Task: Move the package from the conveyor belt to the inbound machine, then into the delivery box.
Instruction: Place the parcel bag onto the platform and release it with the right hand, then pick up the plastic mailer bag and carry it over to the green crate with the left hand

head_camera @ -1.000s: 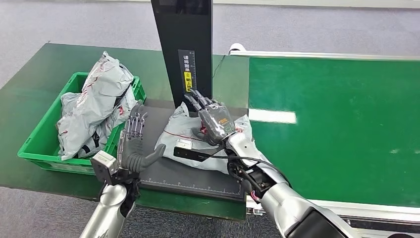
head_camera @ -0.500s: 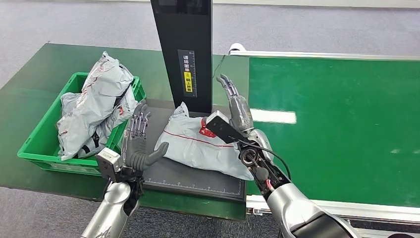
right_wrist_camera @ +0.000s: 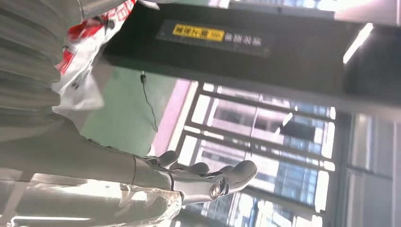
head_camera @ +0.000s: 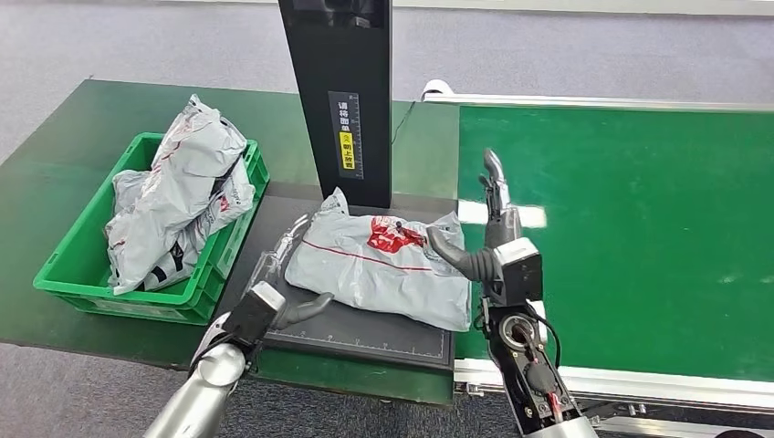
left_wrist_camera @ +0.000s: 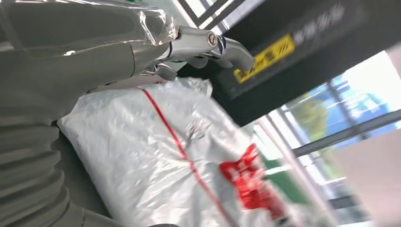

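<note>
Near edge, lower left of head view: left robot hand (head_camera: pixel 274 308) had dropped low beside the scanner plate (head_camera: pixel 365 324) since a sec before, when it stood upright w/ fingers raised; now fingers apart, thumb out, gripping nothing, just beside the package's left edge but not touching as far as could be told; left wrist view had the same hand's fingers (left_wrist_camera: pixel 208 45) spread above the grey bag. Lower centre-right: right robot hand (head_camera: pixel 488 246) had come off the package (head_camera: pixel 379 265) and swung out to its right side, fingers pointing up over the belt edge, thumb toward the bag; also empty, fingers apart. Right wrist view agreed; fingers (right_wrist_camera: pixel 208 182) extended, nothing in them.

Package lay flat, centre frame, on the inbound machine's plate, red logo up, at the foot of the black scanner column (head_camera: pixel 338 100); released, so step 1 (belt to machine) looked done. Judged next: the left robot hand was being lined up to take the bag toward the box; grip on slack plastic could slip.

Further back: green delivery box (head_camera: pixel 68 274) mid-left on the worktop (head_camera: pixel 55 173), already holding several grey bags; conveyor belt (head_camera: pixel 639 210) across the right half.
</note>
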